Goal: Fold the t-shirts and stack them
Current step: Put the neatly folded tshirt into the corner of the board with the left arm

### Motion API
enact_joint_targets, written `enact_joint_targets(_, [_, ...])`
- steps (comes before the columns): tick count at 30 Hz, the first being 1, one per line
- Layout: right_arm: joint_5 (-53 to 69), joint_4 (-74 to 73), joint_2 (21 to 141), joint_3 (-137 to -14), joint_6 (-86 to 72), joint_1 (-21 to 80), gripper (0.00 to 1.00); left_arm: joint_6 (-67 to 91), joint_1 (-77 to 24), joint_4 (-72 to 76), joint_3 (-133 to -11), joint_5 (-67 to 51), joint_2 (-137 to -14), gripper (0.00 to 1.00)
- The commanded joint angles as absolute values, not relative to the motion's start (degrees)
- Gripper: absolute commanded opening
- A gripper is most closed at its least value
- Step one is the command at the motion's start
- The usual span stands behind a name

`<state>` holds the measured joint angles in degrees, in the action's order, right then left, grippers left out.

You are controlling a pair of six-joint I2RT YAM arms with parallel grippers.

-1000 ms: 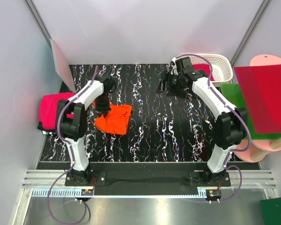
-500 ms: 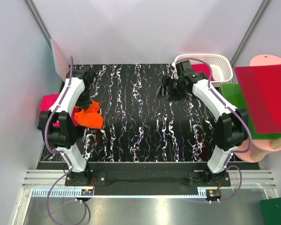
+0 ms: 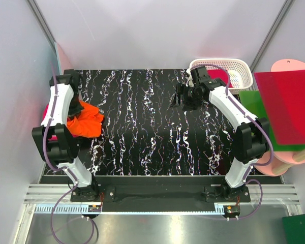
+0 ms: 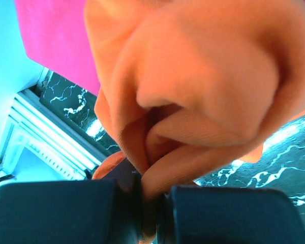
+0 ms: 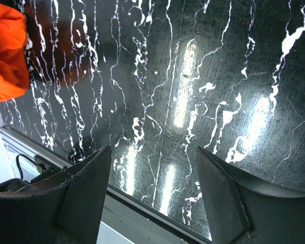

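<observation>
1. Your left gripper (image 4: 148, 201) pinches a bunched fold of the orange t-shirt (image 4: 203, 86). Its fingers (image 4: 56, 211) are pressed nearly together with cloth squeezed between them.
2. In the top view the orange t-shirt sits middle left, crumpled in a lump just beside the left arm, over the left edge of the black marbled table (image 3: 152, 132). You cannot tell whether it is lifted clear or touching the surface.
3. The magenta t-shirt (image 4: 53, 38) fills the upper left of the left wrist view, flat, behind the orange one. In the top view only a sliver shows at far left, mostly hidden by the arm.
4. Your right gripper (image 3: 179, 99) hangs upper centre-right of the top view, over bare table. Its fingers are spread wide and hold nothing. The right wrist view shows both at the bottom with marble between them, and the orange t-shirt in the upper left corner.
5. A white basket (image 3: 239, 65) is at upper right, with something magenta inside that cannot be identified.
6. At the right edge a red sheet (image 3: 290, 107) lies over a green sheet (image 3: 250, 100) and pale pink boards (image 3: 290, 66).
</observation>
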<state>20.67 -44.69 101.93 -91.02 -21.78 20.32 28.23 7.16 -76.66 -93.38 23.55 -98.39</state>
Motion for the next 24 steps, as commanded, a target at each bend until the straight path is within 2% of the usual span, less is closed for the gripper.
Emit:
enact_joint_targets(1, [21.7,-45.0,99.9,-90.0,-21.9,20.6,0.74,26.3,10.3,-75.4,-99.8,22.0,-98.3,0.0])
enact_joint_targets(10, [21.8,-44.9,100.1,-88.6,-22.2,20.7,0.74,24.2,14.7,-77.3,-108.3,20.0,-100.7,0.0])
enact_joint_targets(24, [22.7,-45.1,101.2,-88.6,-22.7,21.0,0.74,21.3,25.7,-73.7,-101.8,19.7,-99.1,0.0])
